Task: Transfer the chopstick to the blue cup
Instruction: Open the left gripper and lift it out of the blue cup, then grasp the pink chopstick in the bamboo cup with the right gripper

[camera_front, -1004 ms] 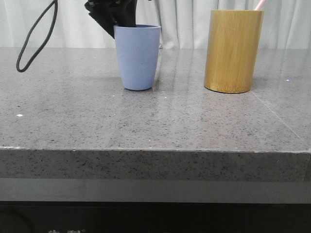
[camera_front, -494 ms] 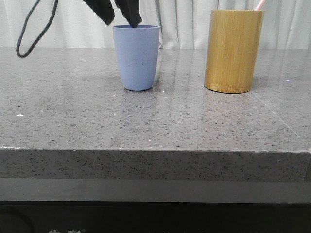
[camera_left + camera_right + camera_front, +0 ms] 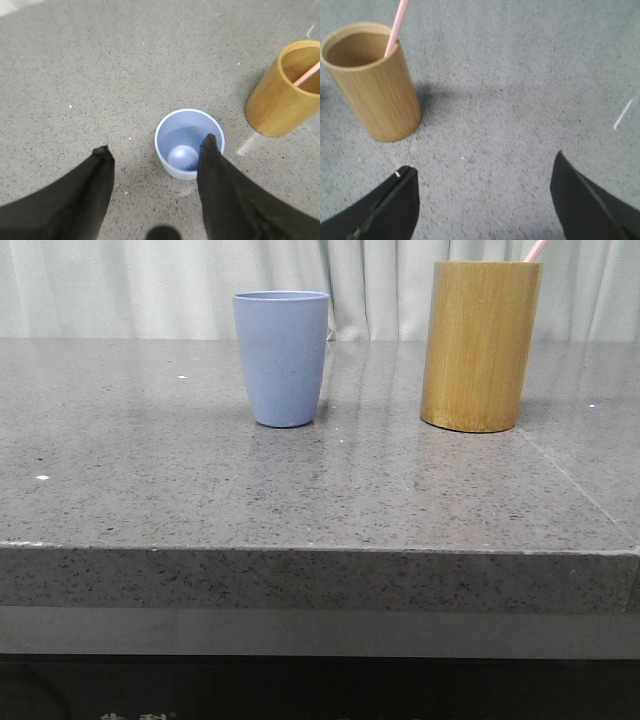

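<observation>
Beside the blue cup [image 3: 281, 358], the chopstick [image 3: 396, 27] leans inside the bamboo holder [image 3: 481, 345], untransferred; left hand [image 3: 155, 155] spread above the empty cup, right hand [image 3: 482, 185] spread, likely pre-grasp.

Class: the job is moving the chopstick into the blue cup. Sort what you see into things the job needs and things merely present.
Needed:
chopstick, standing in the bamboo holder
blue cup, empty
left tool and right tool, both open

Merely present:
grey stone table
curtain
</observation>
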Robot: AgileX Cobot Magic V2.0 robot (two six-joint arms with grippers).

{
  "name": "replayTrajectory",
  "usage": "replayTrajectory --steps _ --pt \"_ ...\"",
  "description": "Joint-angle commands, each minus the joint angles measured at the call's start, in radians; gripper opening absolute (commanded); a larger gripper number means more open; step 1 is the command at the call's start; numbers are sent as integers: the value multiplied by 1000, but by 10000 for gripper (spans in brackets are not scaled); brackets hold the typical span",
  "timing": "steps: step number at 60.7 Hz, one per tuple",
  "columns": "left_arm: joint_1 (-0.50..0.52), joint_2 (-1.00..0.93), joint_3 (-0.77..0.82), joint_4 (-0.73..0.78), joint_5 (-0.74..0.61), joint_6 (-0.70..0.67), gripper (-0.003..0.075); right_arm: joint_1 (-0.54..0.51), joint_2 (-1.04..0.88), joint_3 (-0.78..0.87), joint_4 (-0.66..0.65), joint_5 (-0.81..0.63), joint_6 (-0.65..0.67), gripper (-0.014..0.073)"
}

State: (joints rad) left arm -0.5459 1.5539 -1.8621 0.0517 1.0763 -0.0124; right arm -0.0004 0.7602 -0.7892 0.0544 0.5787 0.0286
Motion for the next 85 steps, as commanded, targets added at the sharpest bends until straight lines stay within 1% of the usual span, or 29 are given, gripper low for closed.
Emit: replayTrajectory --steps 1,7,17,23,29,34,43,48,61,72,78,82,85 --pt "-5 -168 150 2 -153 -12 377 -4 19 -44 40 -107 -5 558" --pt "-5 -303 358 0 -273 -17 377 -4 48 -44 115 -160 -5 558" --pt "-5 -502 640 -11 -395 -17 377 -4 116 -44 244 -246 -5 558" --pt "-5 -593 754 -15 -450 -17 377 -3 161 -49 308 -299 -5 558" --pt "-5 -654 832 -15 -499 -17 377 0 215 -83 342 -304 -5 558" --pt "-5 -680 853 -15 -511 -17 377 20 260 -132 342 -291 -8 558" --pt "-5 -684 856 -15 -519 -15 377 66 351 -241 342 -250 -60 558" --pt "-5 -681 856 -15 -520 -15 377 69 399 -299 343 -239 -68 558" --pt "-5 -671 856 -15 -523 -15 377 69 508 -406 393 -292 -68 558" --pt "-5 -661 856 -11 -524 -15 377 69 592 -450 467 -333 -68 558" --pt "-5 -661 856 -11 -528 -15 377 69 625 -464 484 -337 -68 558" --pt "-5 -661 856 -8 -528 -15 377 69 630 -465 484 -326 -68 528" --pt "-5 -661 856 -8 -528 -15 377 69 630 -465 484 -316 -71 475"
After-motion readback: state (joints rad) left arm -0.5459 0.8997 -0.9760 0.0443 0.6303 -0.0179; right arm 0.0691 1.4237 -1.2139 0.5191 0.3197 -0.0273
